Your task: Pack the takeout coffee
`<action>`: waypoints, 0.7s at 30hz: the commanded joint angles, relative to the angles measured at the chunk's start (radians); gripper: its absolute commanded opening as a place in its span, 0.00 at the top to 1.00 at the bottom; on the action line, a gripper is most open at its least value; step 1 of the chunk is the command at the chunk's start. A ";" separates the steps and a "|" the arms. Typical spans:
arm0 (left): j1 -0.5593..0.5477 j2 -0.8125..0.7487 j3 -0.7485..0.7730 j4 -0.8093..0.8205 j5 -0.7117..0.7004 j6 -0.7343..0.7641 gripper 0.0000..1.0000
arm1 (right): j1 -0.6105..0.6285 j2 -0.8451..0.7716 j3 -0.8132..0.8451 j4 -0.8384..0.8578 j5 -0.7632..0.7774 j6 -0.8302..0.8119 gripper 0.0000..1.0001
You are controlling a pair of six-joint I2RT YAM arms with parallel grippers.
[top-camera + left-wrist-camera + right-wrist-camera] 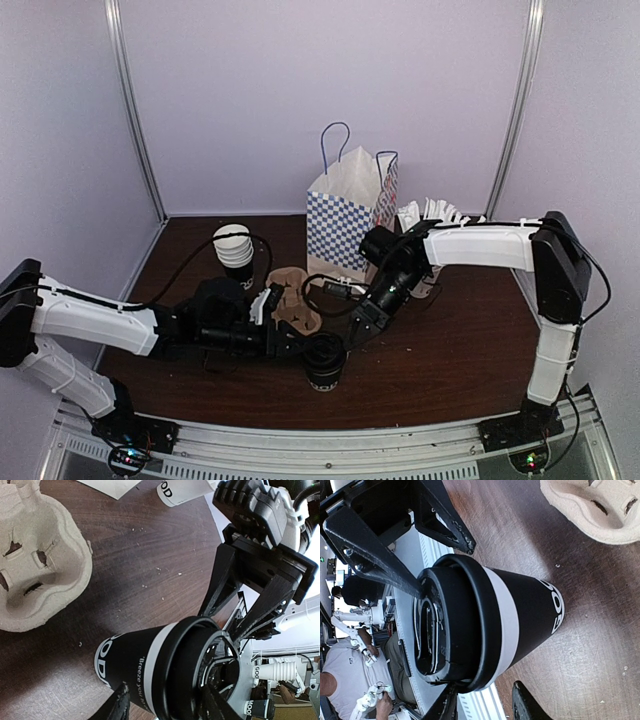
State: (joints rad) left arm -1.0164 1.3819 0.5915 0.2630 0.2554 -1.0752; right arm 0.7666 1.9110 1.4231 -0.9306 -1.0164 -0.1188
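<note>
Cut off: takeout coffee (150,680) at bottom edge, pulp carrier (45,565) left.

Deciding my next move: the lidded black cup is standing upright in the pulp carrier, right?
Not quite. The cup is lidded and upright, but it stands on the table beside the carrier, not in it. The left wrist view shows bare wood between the two.
</note>
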 commanded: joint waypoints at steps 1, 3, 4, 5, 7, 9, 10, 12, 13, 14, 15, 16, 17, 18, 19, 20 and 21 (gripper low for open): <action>-0.004 0.040 -0.042 -0.048 0.000 0.006 0.50 | 0.003 0.037 -0.025 0.025 0.014 0.033 0.63; -0.005 0.054 -0.045 -0.035 0.005 0.004 0.50 | 0.003 0.047 -0.015 0.013 -0.002 0.048 0.63; -0.005 0.060 -0.046 -0.031 0.008 0.004 0.50 | 0.003 0.051 -0.010 0.009 -0.022 0.062 0.61; -0.004 0.067 -0.045 -0.025 0.012 0.004 0.50 | 0.004 0.050 -0.006 0.015 -0.039 0.084 0.59; -0.005 0.086 -0.043 -0.009 0.018 0.003 0.50 | 0.009 0.044 0.004 0.022 -0.046 0.117 0.54; -0.005 0.116 -0.037 0.005 0.026 0.004 0.50 | 0.026 0.044 0.017 0.009 -0.027 0.119 0.54; -0.005 0.127 -0.035 0.013 0.029 0.003 0.50 | 0.036 0.043 0.017 0.005 -0.007 0.119 0.55; -0.005 0.147 -0.036 0.028 0.036 -0.002 0.50 | 0.054 0.044 0.013 -0.004 0.030 0.148 0.58; -0.005 0.152 -0.037 0.033 0.036 -0.005 0.50 | 0.060 0.045 0.008 -0.005 0.031 0.151 0.60; -0.005 0.151 -0.038 0.033 0.037 -0.007 0.50 | 0.061 0.044 0.005 -0.002 0.018 0.155 0.63; -0.005 0.146 -0.039 0.032 0.035 -0.007 0.50 | 0.062 0.045 0.000 0.005 0.000 0.162 0.68; -0.004 0.139 -0.041 0.030 0.030 -0.006 0.49 | 0.062 0.043 0.000 0.014 -0.022 0.165 0.71; -0.004 0.128 -0.043 0.027 0.026 -0.002 0.49 | 0.062 0.040 0.000 0.024 -0.050 0.169 0.74; -0.005 0.115 -0.044 0.022 0.019 0.004 0.49 | 0.062 0.038 -0.002 0.035 -0.081 0.178 0.76; -0.005 0.100 -0.045 0.016 0.015 0.012 0.49 | 0.062 0.035 -0.004 0.050 -0.105 0.188 0.77; -0.005 0.084 -0.045 0.014 0.011 0.019 0.49 | 0.061 0.031 -0.005 0.059 -0.124 0.195 0.79; -0.004 0.068 -0.047 0.014 0.007 0.026 0.48 | 0.061 0.028 -0.006 0.065 -0.129 0.198 0.80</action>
State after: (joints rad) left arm -1.0023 1.4643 0.5812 0.4263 0.2661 -1.0904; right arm 0.7986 1.9339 1.4220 -0.9947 -1.1080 0.0544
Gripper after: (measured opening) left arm 0.509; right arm 0.222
